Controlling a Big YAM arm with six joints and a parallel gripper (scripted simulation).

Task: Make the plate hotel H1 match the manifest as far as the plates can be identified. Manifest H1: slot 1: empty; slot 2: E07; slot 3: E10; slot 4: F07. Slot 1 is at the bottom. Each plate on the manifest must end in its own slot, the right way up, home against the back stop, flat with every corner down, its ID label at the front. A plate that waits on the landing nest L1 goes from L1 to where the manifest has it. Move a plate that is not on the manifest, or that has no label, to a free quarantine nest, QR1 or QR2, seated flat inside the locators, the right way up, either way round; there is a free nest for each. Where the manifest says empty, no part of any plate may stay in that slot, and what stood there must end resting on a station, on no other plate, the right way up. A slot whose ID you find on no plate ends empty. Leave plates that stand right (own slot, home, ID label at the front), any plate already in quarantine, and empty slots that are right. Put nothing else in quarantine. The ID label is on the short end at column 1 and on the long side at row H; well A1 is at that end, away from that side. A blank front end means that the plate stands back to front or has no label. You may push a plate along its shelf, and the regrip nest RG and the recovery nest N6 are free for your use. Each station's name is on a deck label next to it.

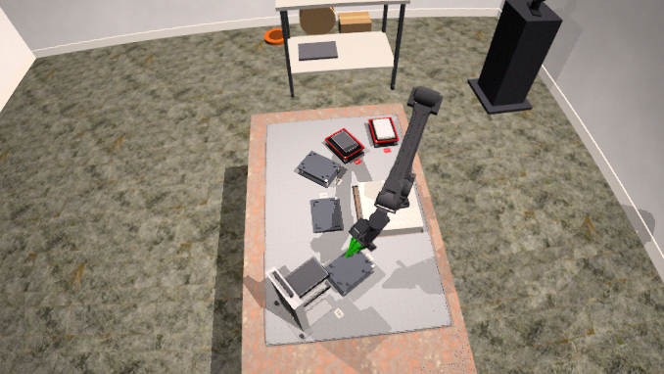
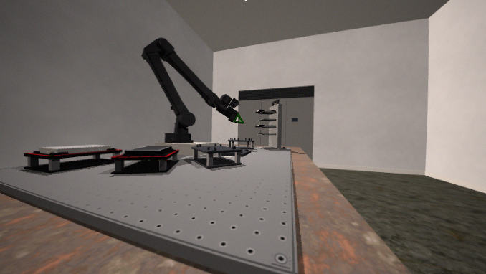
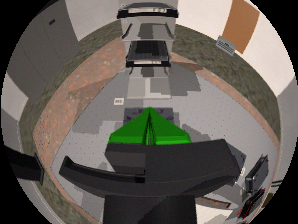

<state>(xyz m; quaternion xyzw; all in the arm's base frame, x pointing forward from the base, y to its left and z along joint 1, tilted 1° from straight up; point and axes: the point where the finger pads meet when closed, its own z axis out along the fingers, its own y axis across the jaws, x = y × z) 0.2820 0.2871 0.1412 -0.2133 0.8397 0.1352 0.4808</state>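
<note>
The plate hotel H1 (image 1: 297, 309) (image 2: 279, 125) (image 3: 148, 11) stands at the near left of the deck, and a dark plate (image 1: 306, 276) shows on its top shelf. In the side view, plates (image 2: 266, 112) lie on some of its shelves; the labels are too small to read. The dark landing nest (image 1: 350, 271) (image 3: 148, 52) sits just in front of the hotel and looks bare. My gripper (image 1: 354, 250) (image 2: 239, 119) (image 3: 149, 111) has its green fingers shut with nothing between them. It hangs above the deck just short of the landing nest and points towards the hotel.
Two red-rimmed quarantine nests stand at the far end, one holding a dark plate (image 1: 345, 143) (image 2: 148, 150) and the other a white plate (image 1: 383, 129) (image 2: 73, 148). Two dark bare nests (image 1: 318, 167) (image 1: 325, 214) stand mid-deck. The arm's base sits on a beige block (image 1: 411, 220).
</note>
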